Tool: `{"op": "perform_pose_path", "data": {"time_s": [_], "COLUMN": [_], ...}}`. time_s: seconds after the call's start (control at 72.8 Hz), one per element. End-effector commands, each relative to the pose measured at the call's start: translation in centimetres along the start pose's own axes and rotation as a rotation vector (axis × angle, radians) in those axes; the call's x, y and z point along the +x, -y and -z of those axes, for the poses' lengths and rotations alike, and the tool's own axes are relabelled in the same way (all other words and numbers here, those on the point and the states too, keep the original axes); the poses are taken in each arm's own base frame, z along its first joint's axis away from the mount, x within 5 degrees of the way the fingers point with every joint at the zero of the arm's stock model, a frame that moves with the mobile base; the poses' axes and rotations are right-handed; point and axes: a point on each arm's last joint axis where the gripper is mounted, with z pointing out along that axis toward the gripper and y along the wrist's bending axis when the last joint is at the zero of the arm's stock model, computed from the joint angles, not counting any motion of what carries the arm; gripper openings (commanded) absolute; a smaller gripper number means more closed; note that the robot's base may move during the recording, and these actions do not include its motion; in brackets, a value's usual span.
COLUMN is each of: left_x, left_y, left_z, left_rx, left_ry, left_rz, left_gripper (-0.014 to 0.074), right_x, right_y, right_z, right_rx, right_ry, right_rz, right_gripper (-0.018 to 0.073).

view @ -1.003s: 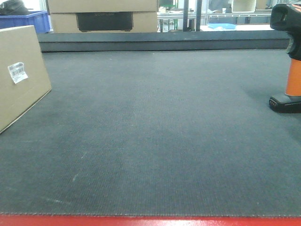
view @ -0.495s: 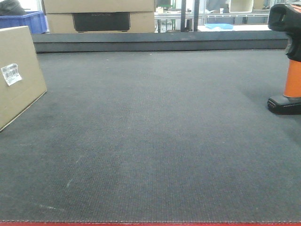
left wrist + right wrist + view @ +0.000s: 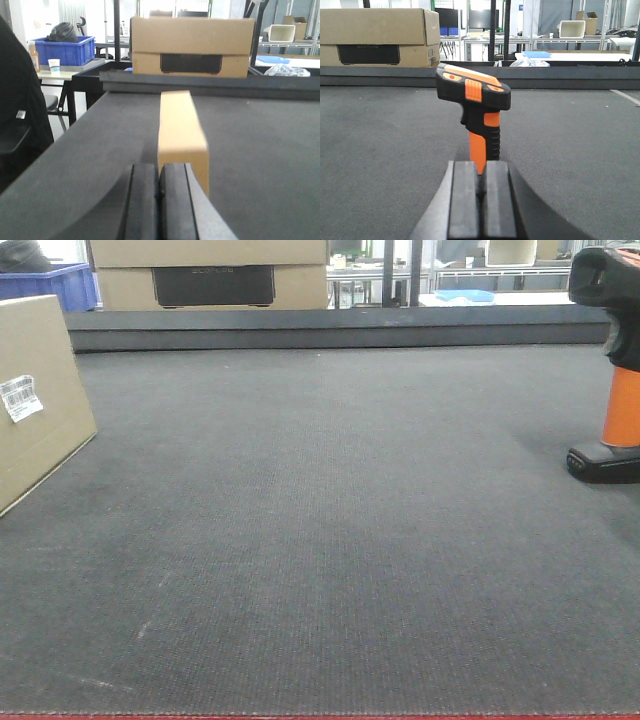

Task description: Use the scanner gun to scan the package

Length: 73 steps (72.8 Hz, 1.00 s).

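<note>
The package [image 3: 40, 400], a plain tan box with a small white barcode label [image 3: 20, 397], stands on the dark mat at the far left. In the left wrist view the package [image 3: 180, 130] shows end-on, straight ahead of my left gripper [image 3: 159, 175], which is shut with nothing in it. The scanner gun [image 3: 615, 370], with black head, orange handle and black foot, stands upright at the far right. In the right wrist view the scanner gun [image 3: 477, 110] stands just beyond my right gripper [image 3: 481, 172], whose jaws are closed and hold nothing.
A larger tan carton with a black panel [image 3: 210, 275] sits behind the mat's raised back ledge [image 3: 340, 328]. A blue bin [image 3: 60, 285] is at the back left. Shelves and tables stand further behind. A person in black [image 3: 15, 100] is at the mat's left side.
The front view has shifted: the package and the scanner gun sit slightly further left in frame, and the red front edge has almost dropped out at the bottom.
</note>
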Motion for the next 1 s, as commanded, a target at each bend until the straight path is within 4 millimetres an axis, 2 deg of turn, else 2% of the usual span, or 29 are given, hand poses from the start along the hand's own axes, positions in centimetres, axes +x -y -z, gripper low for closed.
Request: {"op": "perform_pose_path", "data": {"time_s": [0.0,0.096,0.165,0.316,0.481,0.701,0.989], "left_x": [-2.8,-6.0,-7.5,-9.7,-10.3,-9.8,-10.2], "left_y": [0.0,0.0,0.0,0.0,0.1,0.1,0.4], "left_z": [0.0,-0.8,-1.9,-5.5,-10.5,-16.1,-21.3], "left_rx": [0.0,0.0,0.006,0.01,0.036,0.039,0.043], "left_ry": [-0.013,-0.081,-0.157,-0.375,-0.643,-0.72,-0.874], "left_rz": [0.007,0.007,0.021,0.025,-0.048,-0.023,0.051], "left_gripper": [-0.0111,-0.0111,-0.0111,-0.0111,-0.0111,-0.0111,-0.0106], "right_x": [-0.2,-0.2,-0.2,-0.2,-0.2,-0.2,-0.2], "right_y": [0.0,0.0,0.0,0.0,0.0,0.0,0.0], "right_z": [0.0,0.0,0.0,0.0,0.0,0.0,0.0], "right_rx": [0.001,0.001,0.001,0.001,0.001,0.001,0.001], "right_ry": [0.018,0.018,0.018,0.018,0.018,0.018,0.018], "right_rz": [0.006,0.006,0.006,0.006,0.006,0.006,0.006], "right_gripper": [-0.0169,-0.0169,-0.0169,-0.0169,-0.0169,-0.0169,-0.0169]}}
